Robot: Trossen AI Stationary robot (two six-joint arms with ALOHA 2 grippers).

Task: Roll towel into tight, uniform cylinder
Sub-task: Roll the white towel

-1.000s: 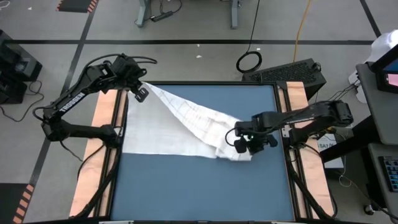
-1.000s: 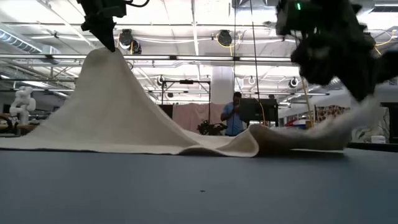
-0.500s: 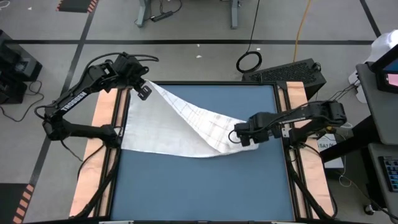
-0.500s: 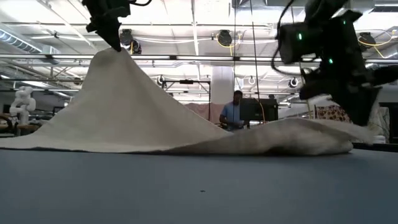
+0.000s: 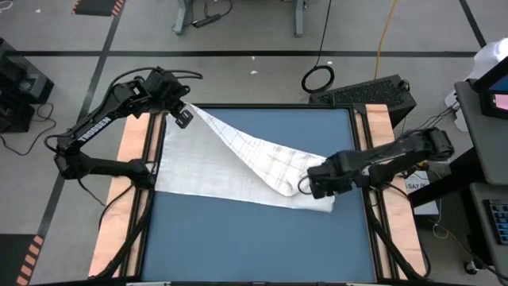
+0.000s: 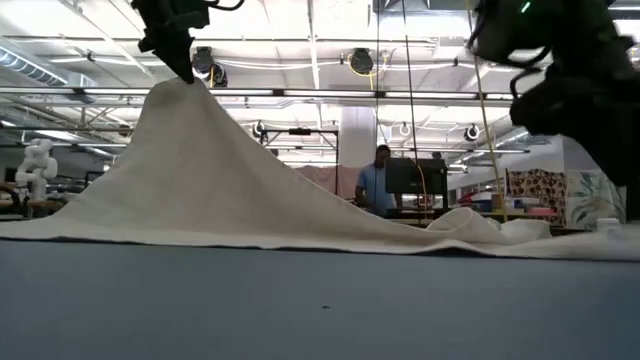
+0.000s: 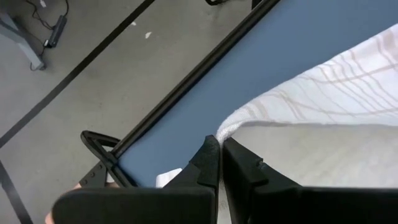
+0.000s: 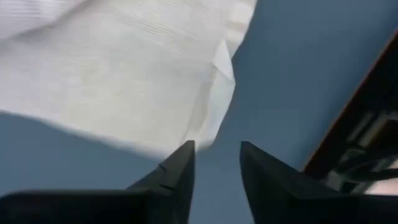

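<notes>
Right gripper (image 8: 216, 163) released towel (image 5: 238, 163), jaws now parted; left gripper (image 7: 220, 155) stays clamped on raised corner.

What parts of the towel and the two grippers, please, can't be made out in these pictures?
- High view: the towel corner under the right gripper is covered by that gripper's body.
- Low view: the right gripper is a dark blur cut off by the top and right edges; its fingertips don't show.
- Left wrist view: the left gripper pinches a towel corner, but the pinched cloth is hidden between the shut fingers.
- Right wrist view: most of the towel runs off the frame.
</notes>
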